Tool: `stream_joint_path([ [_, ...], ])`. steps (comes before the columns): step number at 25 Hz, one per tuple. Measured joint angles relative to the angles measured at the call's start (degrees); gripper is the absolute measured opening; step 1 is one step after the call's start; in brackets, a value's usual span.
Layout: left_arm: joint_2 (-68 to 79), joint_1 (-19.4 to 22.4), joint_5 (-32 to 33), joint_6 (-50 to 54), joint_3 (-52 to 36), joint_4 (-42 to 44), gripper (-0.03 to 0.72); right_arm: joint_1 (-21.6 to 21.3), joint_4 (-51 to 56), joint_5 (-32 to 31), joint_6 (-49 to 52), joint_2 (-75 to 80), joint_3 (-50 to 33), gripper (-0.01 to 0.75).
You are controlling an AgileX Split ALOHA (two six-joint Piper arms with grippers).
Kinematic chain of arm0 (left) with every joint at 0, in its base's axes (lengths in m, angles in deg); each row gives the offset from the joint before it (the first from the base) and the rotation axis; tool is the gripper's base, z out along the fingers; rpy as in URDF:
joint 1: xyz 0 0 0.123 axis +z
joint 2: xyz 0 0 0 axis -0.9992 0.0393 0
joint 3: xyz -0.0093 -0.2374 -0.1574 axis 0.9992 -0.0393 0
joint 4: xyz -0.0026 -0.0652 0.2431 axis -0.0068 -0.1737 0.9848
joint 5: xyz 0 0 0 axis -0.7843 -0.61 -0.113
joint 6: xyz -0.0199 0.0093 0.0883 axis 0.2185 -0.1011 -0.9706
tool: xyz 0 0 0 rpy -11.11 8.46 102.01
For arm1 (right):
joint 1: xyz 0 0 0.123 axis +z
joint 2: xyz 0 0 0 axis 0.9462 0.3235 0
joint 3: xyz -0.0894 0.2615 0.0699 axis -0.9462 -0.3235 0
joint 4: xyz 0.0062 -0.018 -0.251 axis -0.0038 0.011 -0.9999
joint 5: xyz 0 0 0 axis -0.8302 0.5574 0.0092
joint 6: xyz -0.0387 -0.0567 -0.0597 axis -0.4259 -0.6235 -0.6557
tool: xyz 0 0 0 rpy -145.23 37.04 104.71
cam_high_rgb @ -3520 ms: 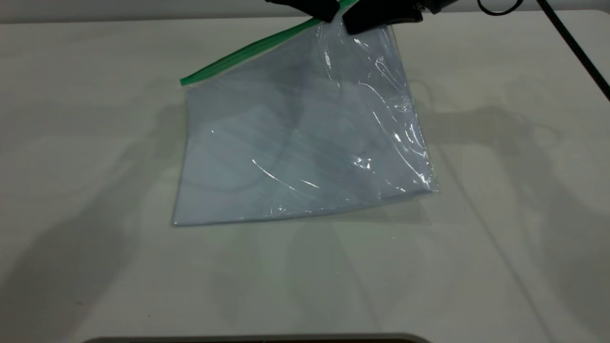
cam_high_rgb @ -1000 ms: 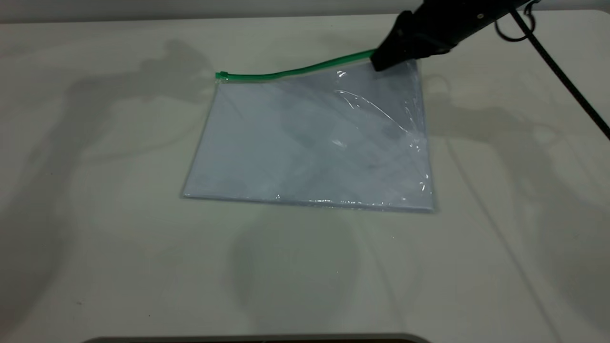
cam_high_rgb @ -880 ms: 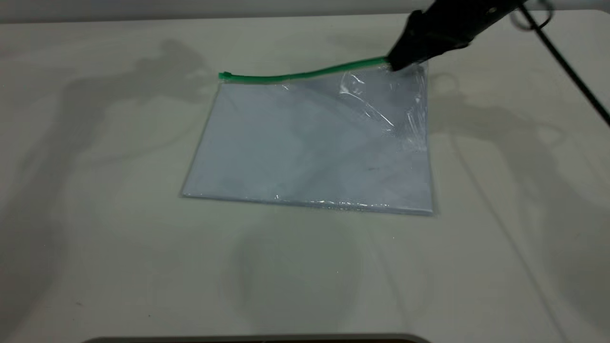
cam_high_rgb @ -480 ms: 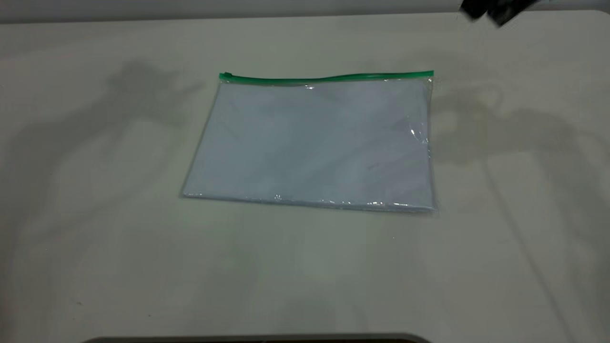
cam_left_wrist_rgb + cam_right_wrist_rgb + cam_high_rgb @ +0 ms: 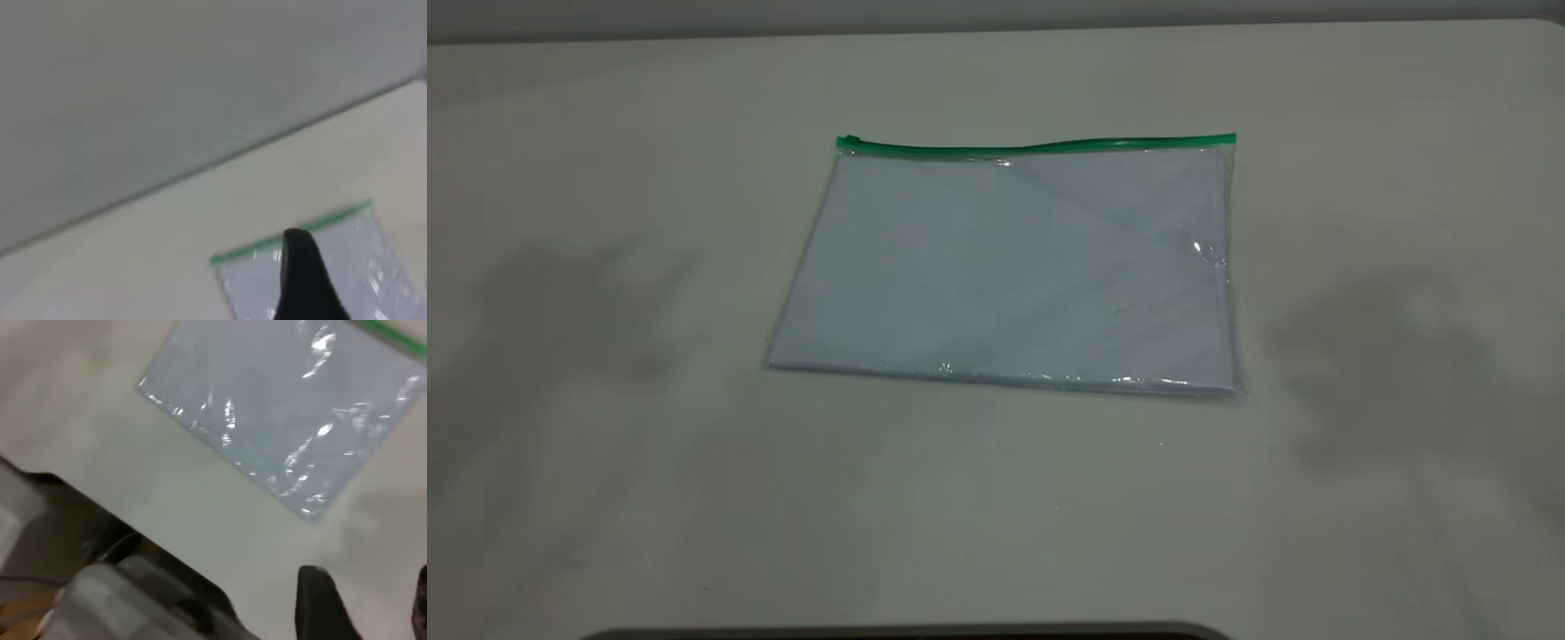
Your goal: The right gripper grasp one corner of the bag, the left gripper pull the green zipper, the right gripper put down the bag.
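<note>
The bag lies flat on the white table, free of both grippers, with pale sheets inside. The green zipper runs along its far edge, and the small slider tab sits at the left end. Neither gripper shows in the exterior view. In the left wrist view, the left gripper hovers high above the bag and the zipper. In the right wrist view, the right gripper is open and empty, well above the table and off to the side of the bag.
The white table surrounds the bag on all sides. A dark rounded edge lies at the table's near side. Grey rig hardware stands beyond the table edge in the right wrist view.
The right gripper let go of the bag's far right corner and rose out of the exterior view. The bag settled flat, with its zipper edge straight.
</note>
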Motion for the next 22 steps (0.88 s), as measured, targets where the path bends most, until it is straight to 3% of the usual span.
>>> stream_joint_path([
  [7,-16.47,0.0,0.0,0.06,-30.24,7.63,0.496,0.0,-7.77,0.82,5.43,-28.85,-16.01,0.376],
  [12,-25.13,0.0,0.0,0.11,-50.45,9.02,0.496,0.0,-15.91,1.65,14.2,-44.84,-29.34,0.437],
  [19,-38.66,0.0,-0.64,0.17,-71.47,9.02,0.496,0.0,-23.49,5.29,19.1,-59.01,-47.13,0.484],
  [22,-44.83,0.0,-3.09,0.52,-78.76,9.02,0.496,0.05,-23.38,5.58,19.37,-61.07,-49.82,0.484],
])
